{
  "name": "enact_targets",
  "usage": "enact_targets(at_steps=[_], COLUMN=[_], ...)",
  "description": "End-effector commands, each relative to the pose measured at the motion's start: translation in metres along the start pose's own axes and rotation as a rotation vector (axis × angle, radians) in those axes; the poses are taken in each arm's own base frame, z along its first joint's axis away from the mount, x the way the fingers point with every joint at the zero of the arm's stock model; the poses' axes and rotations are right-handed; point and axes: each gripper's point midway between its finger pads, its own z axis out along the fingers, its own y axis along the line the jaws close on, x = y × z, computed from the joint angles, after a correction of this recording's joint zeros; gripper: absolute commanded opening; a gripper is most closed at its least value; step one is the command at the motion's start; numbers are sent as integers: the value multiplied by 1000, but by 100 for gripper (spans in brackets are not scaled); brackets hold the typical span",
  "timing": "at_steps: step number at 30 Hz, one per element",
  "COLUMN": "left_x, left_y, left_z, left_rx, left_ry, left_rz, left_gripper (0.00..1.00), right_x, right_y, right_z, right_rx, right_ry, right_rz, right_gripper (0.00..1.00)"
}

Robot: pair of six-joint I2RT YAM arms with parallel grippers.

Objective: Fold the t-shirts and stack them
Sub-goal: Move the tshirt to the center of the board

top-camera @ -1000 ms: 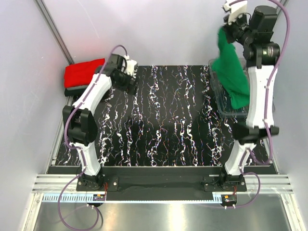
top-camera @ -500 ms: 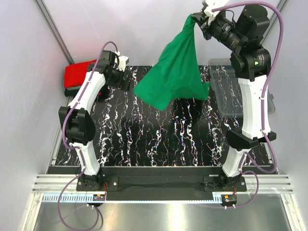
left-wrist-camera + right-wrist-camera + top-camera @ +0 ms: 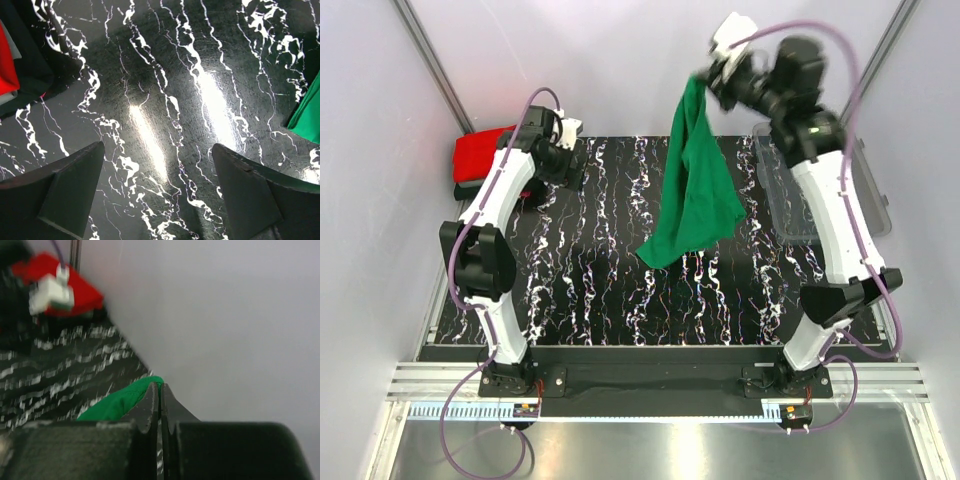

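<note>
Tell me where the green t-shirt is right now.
In the top view the green t-shirt hangs from the shut right claw over the far right part of the table, just left of the clear bin.

the right arm (image 3: 840,200) stands tall, its wrist bent over at the top. the right gripper (image 3: 160,392) is held high, jaws pressed tight together on a pinch of the green t-shirt (image 3: 695,190), which hangs straight below the claw. the left arm (image 3: 505,190) reaches forward and low, the left gripper (image 3: 157,150) pointing down, jaws spread wide, nothing between them.
</note>
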Motion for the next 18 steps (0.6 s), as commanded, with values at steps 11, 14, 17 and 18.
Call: enact_targets(at_steps=[11,14,17,18], left_x=[83,102,112,113], left_y=[-144,-174,-192,-198], left_z=[23,34,48,52], left_rx=[420,487,533,541], left_ry=[190,231,251,256], left_rz=[473,545,542,542], left_gripper=[73,74,73,73], right_x=[259,261,262,263], right_y=[-33,-36,-32,-30], right_z=[-43,-53,-62,-64], right_rx=[233,259,261,261], right_ry=[530,543,557,559], right_rz=[55,65,66,70], right_gripper=[0,0,0,0])
